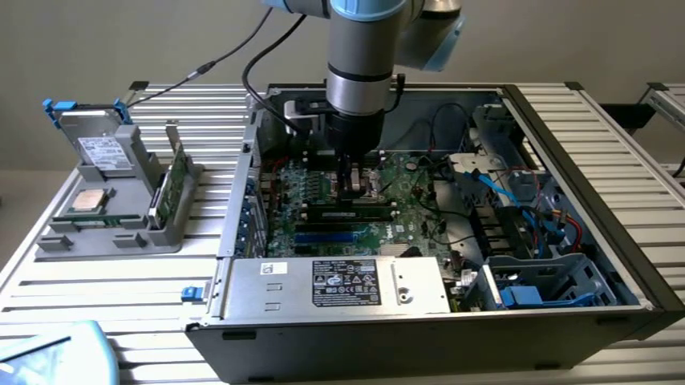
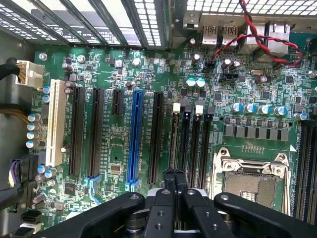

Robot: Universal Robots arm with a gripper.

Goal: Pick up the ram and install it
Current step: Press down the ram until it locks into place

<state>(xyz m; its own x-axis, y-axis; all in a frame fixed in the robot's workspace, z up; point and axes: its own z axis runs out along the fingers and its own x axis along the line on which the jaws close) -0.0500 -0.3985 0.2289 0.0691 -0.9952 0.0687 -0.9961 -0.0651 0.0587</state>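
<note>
wall (image 1: 128, 40): plain grey-beige | table (image 1: 96, 281): ribbed aluminium slats | light: even

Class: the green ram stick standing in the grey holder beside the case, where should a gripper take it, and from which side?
Probably pinch the ram stick across its flat faces at the free top edge, coming from above: it stands on edge, its lower edge in the holder.

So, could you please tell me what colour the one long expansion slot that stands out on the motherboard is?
Blue; the long expansion slot shows best in the wrist view.
</note>
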